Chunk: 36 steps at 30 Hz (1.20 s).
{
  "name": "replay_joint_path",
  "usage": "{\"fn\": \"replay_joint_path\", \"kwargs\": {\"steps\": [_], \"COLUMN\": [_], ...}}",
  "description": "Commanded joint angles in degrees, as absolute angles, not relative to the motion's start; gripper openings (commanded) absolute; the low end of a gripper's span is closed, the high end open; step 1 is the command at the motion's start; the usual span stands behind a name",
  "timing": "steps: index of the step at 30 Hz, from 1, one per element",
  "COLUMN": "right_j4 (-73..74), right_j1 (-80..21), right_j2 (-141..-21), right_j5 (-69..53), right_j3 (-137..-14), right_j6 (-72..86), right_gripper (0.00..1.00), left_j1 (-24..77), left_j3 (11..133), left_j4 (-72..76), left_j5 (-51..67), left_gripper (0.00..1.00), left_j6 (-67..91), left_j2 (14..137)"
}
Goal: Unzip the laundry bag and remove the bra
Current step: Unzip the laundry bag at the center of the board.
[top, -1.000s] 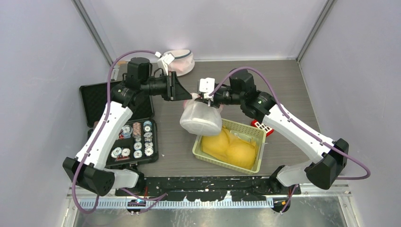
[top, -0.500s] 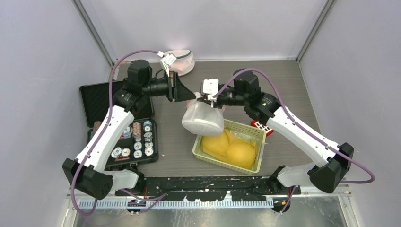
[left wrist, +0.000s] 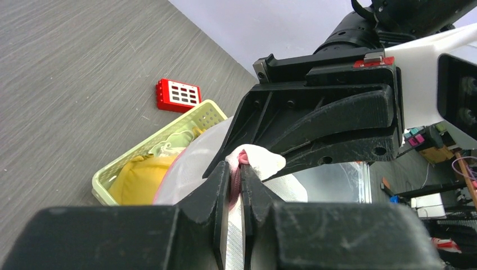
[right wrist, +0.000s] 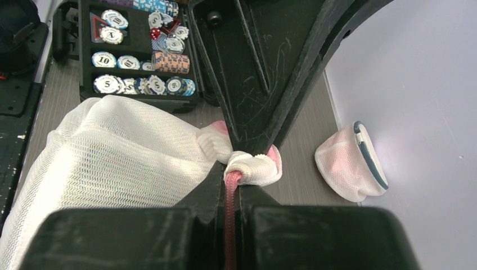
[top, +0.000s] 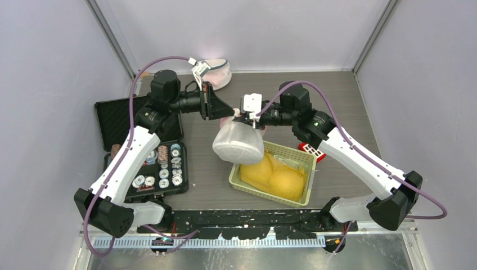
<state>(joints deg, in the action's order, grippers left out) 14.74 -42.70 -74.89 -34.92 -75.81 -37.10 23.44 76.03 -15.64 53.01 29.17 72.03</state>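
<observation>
On the grey wood-grain table, the largest item is an open black case at the left edge. Its near half holds rows of poker chips.

Above the table's middle, the white mesh laundry bag hangs clear of the surface. It is suspended by its top and overlaps the far left corner of the basket as seen from above. Its contents cannot be made out through the mesh.

The pale green slotted basket stands right of centre, near the arm bases. A yellow bra lies inside it, cups upward.

A second, smaller mesh bag, white with a pink tint and a dark rim, lies against the far wall, well apart from the first.

The left gripper and the right gripper meet tip to tip at the top of the hanging bag. The left fingers are pressed together on a bunch of white mesh and pink material. The right fingers are pinched on the pink zipper tape just below the bunched mesh.

A red block lies on the table just beside the basket's far right corner.
</observation>
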Motion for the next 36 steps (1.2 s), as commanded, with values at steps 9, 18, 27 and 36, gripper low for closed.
{"fn": "replay_joint_path", "kwargs": {"steps": [9, 18, 27, 36], "right_j4": [9.79, 10.29, 9.48, 11.52], "right_j1": [-44.74, -44.74, -44.75, -44.8], "right_j2": [-73.48, -73.51, -74.85, -74.54], "right_j5": [-34.64, -34.9, -36.44, -39.13], "right_j3": [-75.95, -76.1, -77.42, -77.17], "right_j6": [-36.32, -36.74, -36.57, -39.75], "right_gripper": [0.01, 0.01, 0.01, 0.01], "left_j1": [19.05, 15.88, 16.53, 16.63], "left_j3": [77.75, 79.87, 81.11, 80.54], "left_j4": [-18.96, -25.39, -33.42, -30.4], "left_j5": [64.26, 63.06, 55.43, 53.32], "left_gripper": [0.09, 0.4, 0.38, 0.34], "left_j6": [24.16, 20.78, 17.24, 20.76], "left_j2": [68.25, 68.6, 69.59, 70.52]}}
